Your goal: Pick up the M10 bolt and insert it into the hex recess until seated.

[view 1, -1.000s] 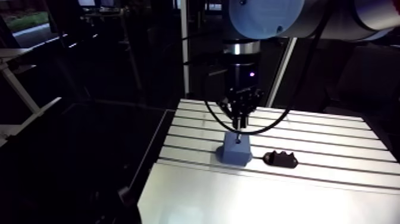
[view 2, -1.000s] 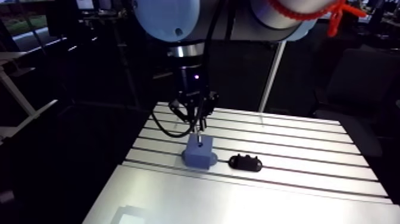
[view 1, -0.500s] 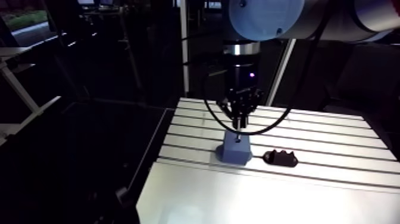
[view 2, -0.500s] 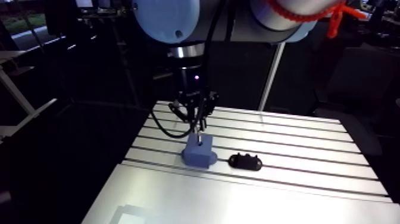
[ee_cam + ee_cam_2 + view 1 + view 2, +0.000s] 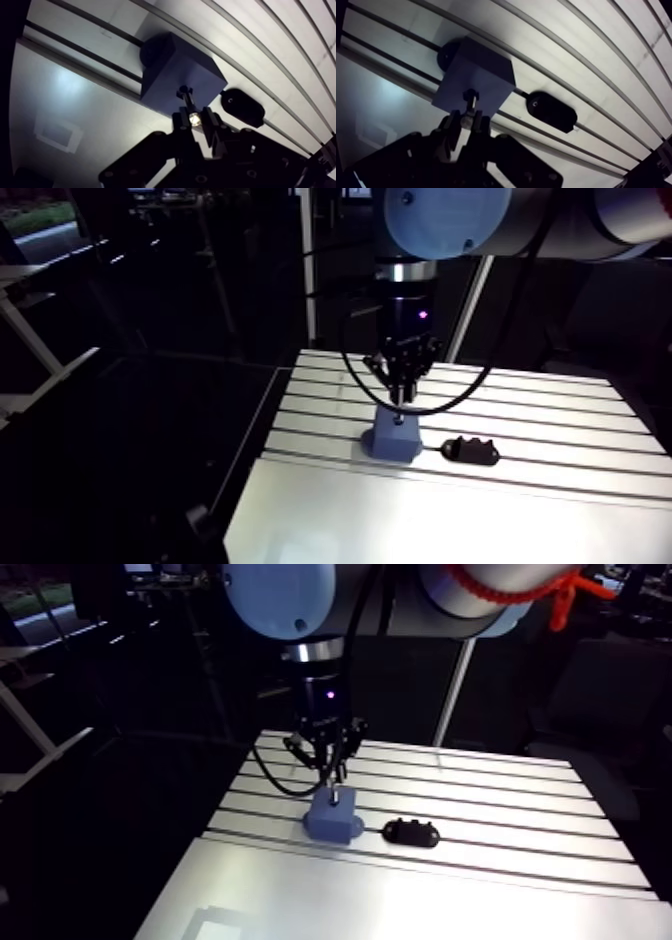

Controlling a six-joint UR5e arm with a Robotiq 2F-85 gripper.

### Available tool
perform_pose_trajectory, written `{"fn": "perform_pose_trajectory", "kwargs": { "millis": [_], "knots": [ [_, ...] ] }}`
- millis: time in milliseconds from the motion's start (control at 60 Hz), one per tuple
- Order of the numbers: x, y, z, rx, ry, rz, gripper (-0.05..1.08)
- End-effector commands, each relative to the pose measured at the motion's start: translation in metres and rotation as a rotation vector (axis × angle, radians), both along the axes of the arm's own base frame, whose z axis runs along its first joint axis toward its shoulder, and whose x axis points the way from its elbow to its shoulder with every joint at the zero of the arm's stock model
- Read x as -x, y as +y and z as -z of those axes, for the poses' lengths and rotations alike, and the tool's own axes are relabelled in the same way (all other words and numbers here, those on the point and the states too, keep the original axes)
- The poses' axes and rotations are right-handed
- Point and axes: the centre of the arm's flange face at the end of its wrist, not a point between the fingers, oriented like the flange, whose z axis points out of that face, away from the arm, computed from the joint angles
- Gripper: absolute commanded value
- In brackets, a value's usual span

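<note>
In the arm view, the arm (image 5: 436,216) reaches out over the table (image 5: 560,413). Its wrist (image 5: 405,303) points straight down. The gripper (image 5: 402,395) hangs right over a blue block (image 5: 390,443), close to its top. The block sits on the table where the slots end at the front. A small black part (image 5: 470,451) lies on the table just beside the block and does not touch it.

In the wrist view, the two fingers (image 5: 179,121) are close together and pinch the bolt (image 5: 187,101) between them. The bolt's shiny end shows between the fingertips. Its thin body sticks out ahead of the gripper, toward the block. Its dark far end is over the block's top face, near the middle. I cannot tell if that end touches the block. The black part lies off to one side of the gripper, next to the block.
</note>
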Motion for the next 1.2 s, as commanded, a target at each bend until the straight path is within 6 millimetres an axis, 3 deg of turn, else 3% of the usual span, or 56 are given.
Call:
{"fn": "perform_pose_trajectory", "kwargs": {
  "millis": [17,1200],
  "knots": [
    [0.0003,0.0005,0.0022,0.000,-0.003,0.002,1.08],
    [0.0007,-0.0003,0.0045,-0.002,-0.005,0.008,1.08]
  ]
}}
